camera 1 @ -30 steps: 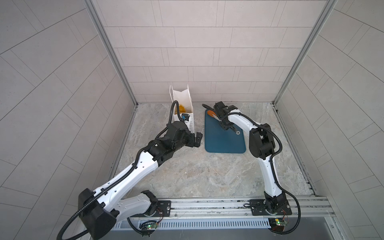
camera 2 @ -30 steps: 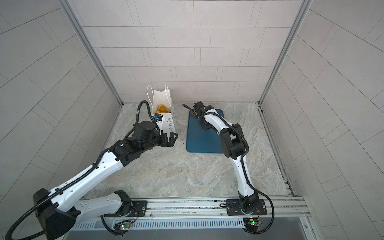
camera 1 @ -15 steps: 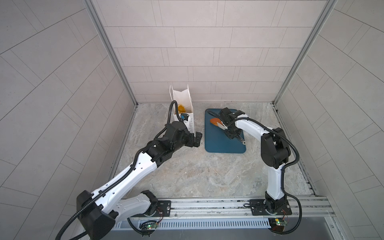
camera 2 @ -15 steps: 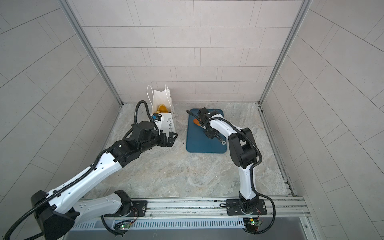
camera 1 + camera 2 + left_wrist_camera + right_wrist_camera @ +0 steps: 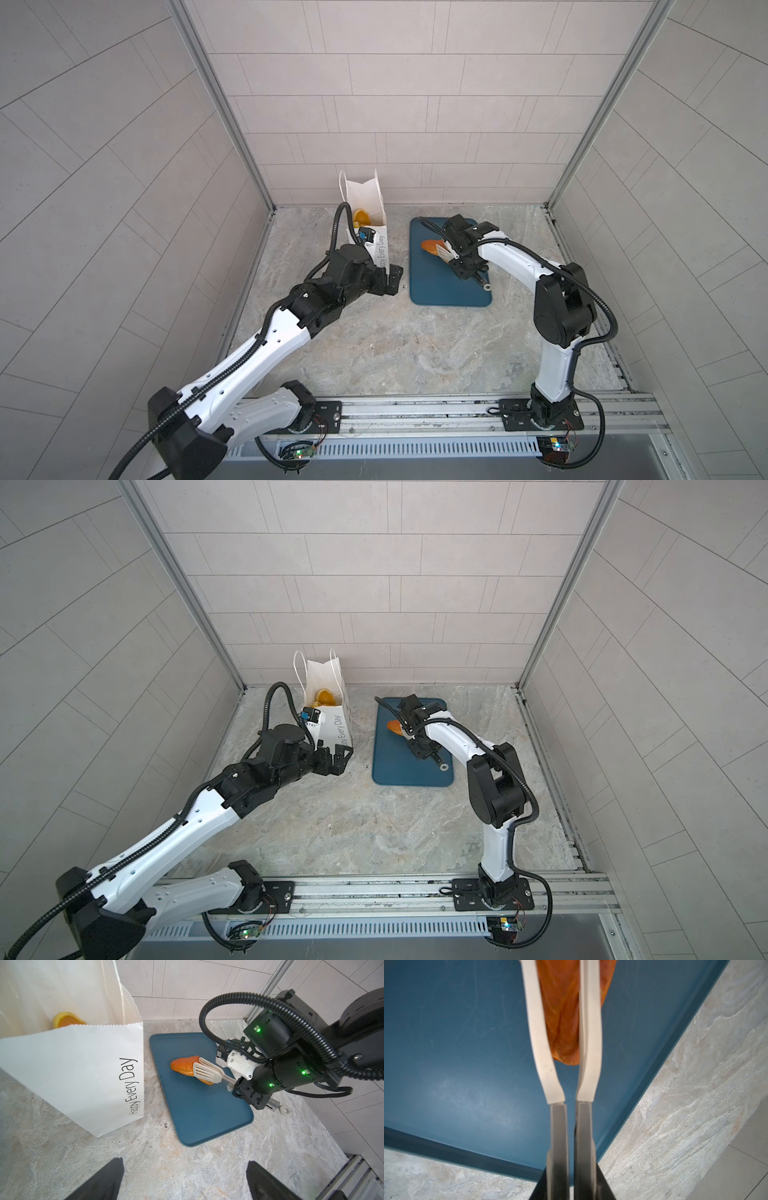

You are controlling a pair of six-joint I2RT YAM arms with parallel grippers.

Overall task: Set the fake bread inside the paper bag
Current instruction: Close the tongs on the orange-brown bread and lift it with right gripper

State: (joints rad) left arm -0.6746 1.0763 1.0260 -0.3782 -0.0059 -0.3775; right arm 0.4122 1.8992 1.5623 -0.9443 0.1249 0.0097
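Over the far half of the dark teal tray [image 5: 203, 1113], the right gripper [image 5: 239, 1086] has its jaws drawn in narrow around the metal handles of the white slotted tongs [image 5: 207, 1073]. The tong blades are at the orange-brown elongated pastry [image 5: 182, 1065], one lying over its top. Whether the pastry is clear of the tray surface cannot be told.

Just beside the tray's left edge stands the white paper bag [image 5: 79, 1068], mouth open, with a yellow pastry [image 5: 66, 1021] already inside. Off the tray's near left corner the left gripper [image 5: 186, 1178] hangs wide open and empty.

The step in hand looks like the pinch on the only piece left on the tray. The next move calls for a lift, a carry leftward off the tray to above the bag's mouth, and a release there. The squeeze should stay steady, since the glossy piece could slip.
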